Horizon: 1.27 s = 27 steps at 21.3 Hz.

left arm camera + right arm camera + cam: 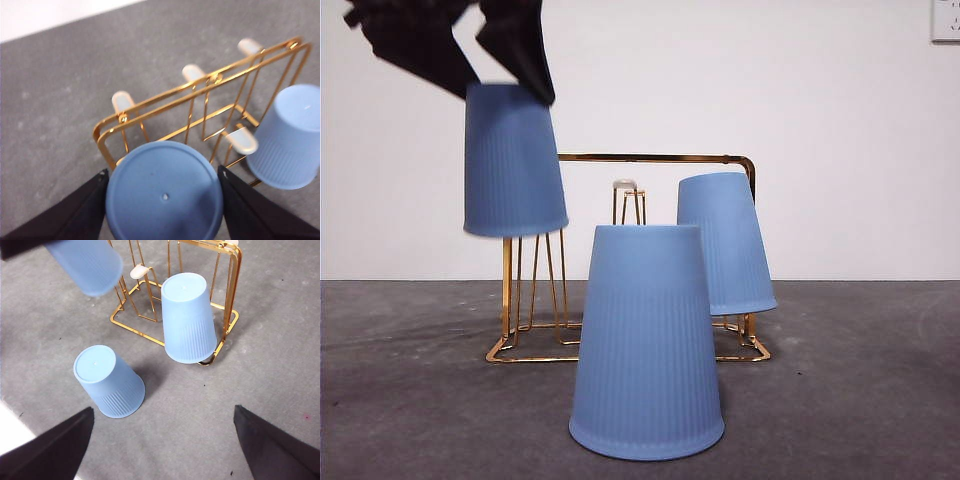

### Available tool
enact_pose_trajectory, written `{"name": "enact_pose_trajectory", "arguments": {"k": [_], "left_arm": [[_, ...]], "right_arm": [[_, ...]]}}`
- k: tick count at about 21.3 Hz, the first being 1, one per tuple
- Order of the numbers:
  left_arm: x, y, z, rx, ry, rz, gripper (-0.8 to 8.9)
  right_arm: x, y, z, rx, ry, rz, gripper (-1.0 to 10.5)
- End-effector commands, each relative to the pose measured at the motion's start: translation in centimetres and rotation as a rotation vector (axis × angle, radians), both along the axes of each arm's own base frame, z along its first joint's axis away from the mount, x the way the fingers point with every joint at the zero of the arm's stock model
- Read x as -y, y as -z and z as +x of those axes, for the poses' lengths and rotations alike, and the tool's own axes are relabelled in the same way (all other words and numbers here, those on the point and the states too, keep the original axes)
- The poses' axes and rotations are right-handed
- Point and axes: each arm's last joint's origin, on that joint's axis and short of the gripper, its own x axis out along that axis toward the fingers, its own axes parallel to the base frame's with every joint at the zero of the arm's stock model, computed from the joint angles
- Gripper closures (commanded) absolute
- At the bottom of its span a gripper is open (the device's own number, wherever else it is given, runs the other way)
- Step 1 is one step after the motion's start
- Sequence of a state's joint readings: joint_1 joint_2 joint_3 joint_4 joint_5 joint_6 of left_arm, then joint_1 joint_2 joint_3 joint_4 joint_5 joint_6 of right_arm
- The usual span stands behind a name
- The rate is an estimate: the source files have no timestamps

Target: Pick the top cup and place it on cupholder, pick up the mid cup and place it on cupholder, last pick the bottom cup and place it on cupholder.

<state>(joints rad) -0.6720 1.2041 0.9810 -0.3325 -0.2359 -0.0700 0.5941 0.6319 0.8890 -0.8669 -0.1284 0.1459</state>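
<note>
My left gripper (510, 85) is shut on an upside-down blue cup (515, 160) and holds it in the air over the left end of the gold cupholder (650, 157). In the left wrist view that cup (164, 192) fills the gap between the jaws, just above the rack's wires (170, 95) and white-tipped pegs. A second blue cup (725, 240) hangs tilted on a peg at the cupholder's right end. A third cup (647, 340) stands upside down on the table in front of the rack. My right gripper (162, 410) is open and empty, off to the side, out of the front view.
The dark grey table (400, 400) runs back to a white wall. Several white-tipped pegs (121, 101) on the cupholder are bare. A white edge shows at the table's side (12, 435) in the right wrist view.
</note>
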Motion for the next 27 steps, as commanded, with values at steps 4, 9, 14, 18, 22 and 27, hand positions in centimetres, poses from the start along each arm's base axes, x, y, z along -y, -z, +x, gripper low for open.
{"name": "enact_pose_trajectory", "arguments": {"k": [4,9,14,18,22,27], "left_arm": [[0.8,1.2,1.8,-0.065,0.032,-0.012,5.66],[0.9,3.4,3.5,-0.152,0.01,0.006,5.65],[1.0,3.9,3.7,-0.186,0.009,-0.011,4.29],[0.9,3.8,3.4,-0.198,0.008,-0.004,4.06],[0.1,1.9,2.3,-0.144,0.012,-0.04,4.07],[-2.5,-2.1,-1.4,-0.056,0.02,-0.102,4.08]], "right_arm": [[-0.1,-0.2,0.0,0.007,-0.01,0.002,5.1],[-0.1,-0.2,0.0,0.007,-0.01,0.002,5.1],[-0.1,-0.2,0.0,0.008,-0.01,0.002,5.1],[-0.1,-0.2,0.1,0.008,-0.011,0.002,5.1],[-0.1,-0.2,0.1,0.008,-0.011,0.002,5.1],[-0.7,-0.7,0.6,0.045,-0.04,0.06,5.1]]}}
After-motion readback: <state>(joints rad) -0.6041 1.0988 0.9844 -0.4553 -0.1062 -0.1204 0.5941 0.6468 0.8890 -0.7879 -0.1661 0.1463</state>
